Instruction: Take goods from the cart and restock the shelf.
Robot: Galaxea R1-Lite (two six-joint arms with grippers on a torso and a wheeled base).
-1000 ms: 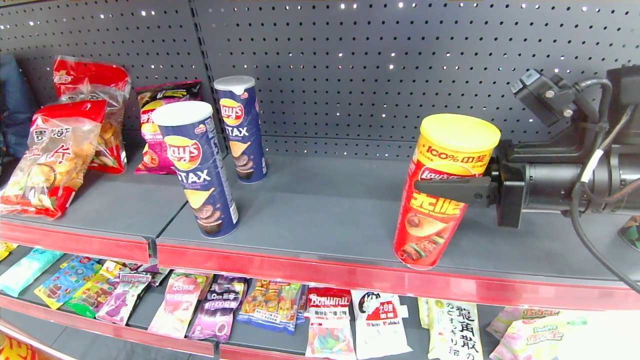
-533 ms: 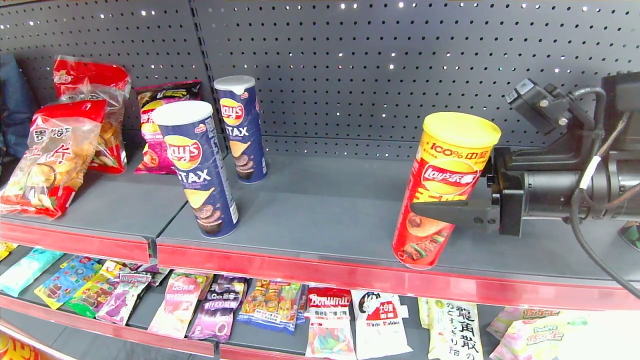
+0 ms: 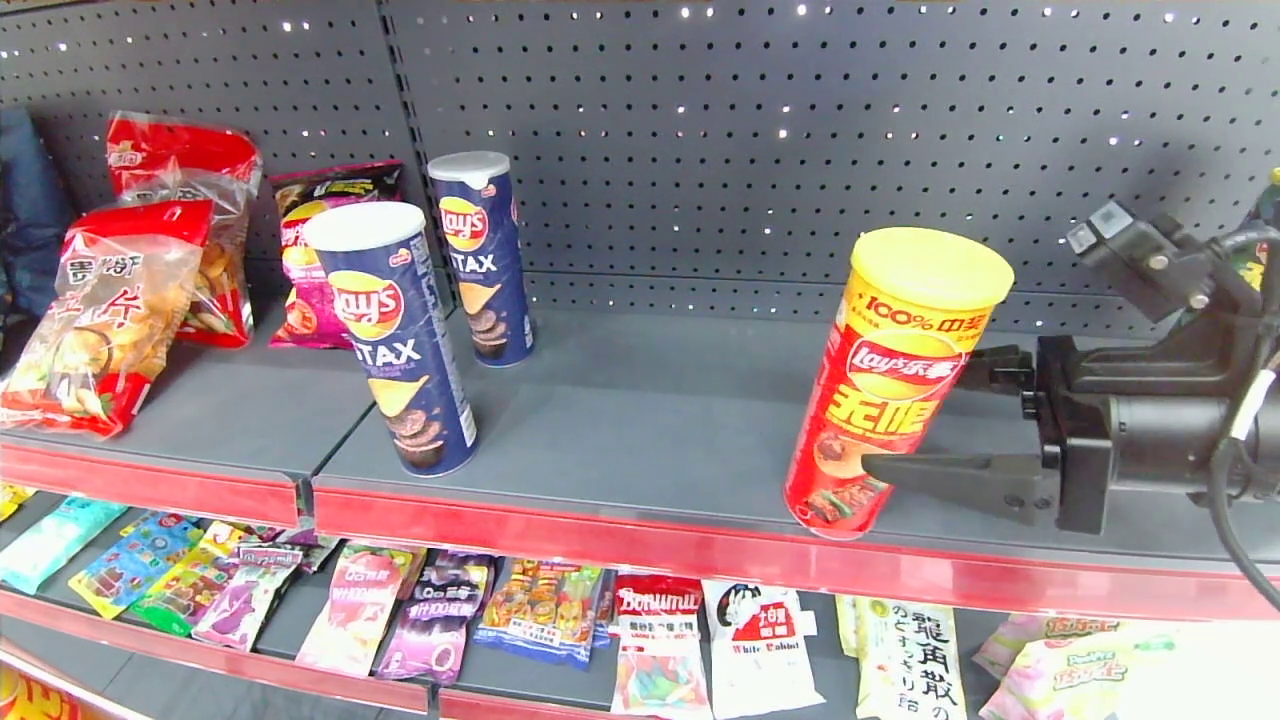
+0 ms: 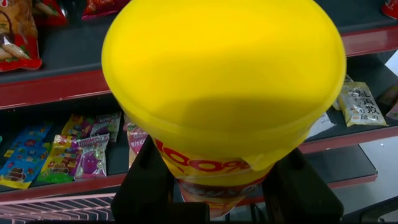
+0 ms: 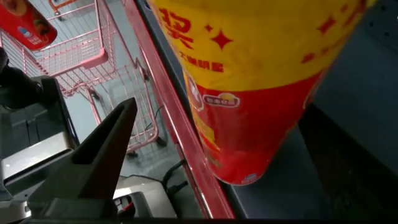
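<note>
Upper shelf [image 3: 650,420]: one red and yellow canister [image 3: 895,390] with a yellow lid stands upright on the right part of the deck, its base close to the red front lip. The right gripper [image 3: 915,415] sits level with the canister's lower half, reaching in from the right. Its jaws are spread wide with the canister between them, and nothing is gripped. In the head view the near finger [image 3: 960,480] crosses in front of the canister's lower body. The right wrist view shows that finger [image 5: 102,155] standing apart from the canister [image 5: 249,93]. The far finger [image 3: 995,370] runs behind the canister, and contact there cannot be determined. The left gripper [image 4: 221,193] is closed on a second canister [image 4: 224,81] of the same yellow-lidded kind, one black finger on each side of its body, held in front of the shelving. A pink wire cart [image 5: 93,68] stands on the floor below the shelf edge, with a red package [image 5: 25,25] at it. To the left on the upper shelf stand two dark blue canisters [image 3: 395,335], white-lidded and upright, one nearer and one farther, well apart from the red one. Farther left, snack bags [image 3: 100,310] lean toward the pegboard panel [image 3: 800,150]. The lower shelf [image 3: 835,650] carries a row of flat sachets [image 3: 545,610].
</note>
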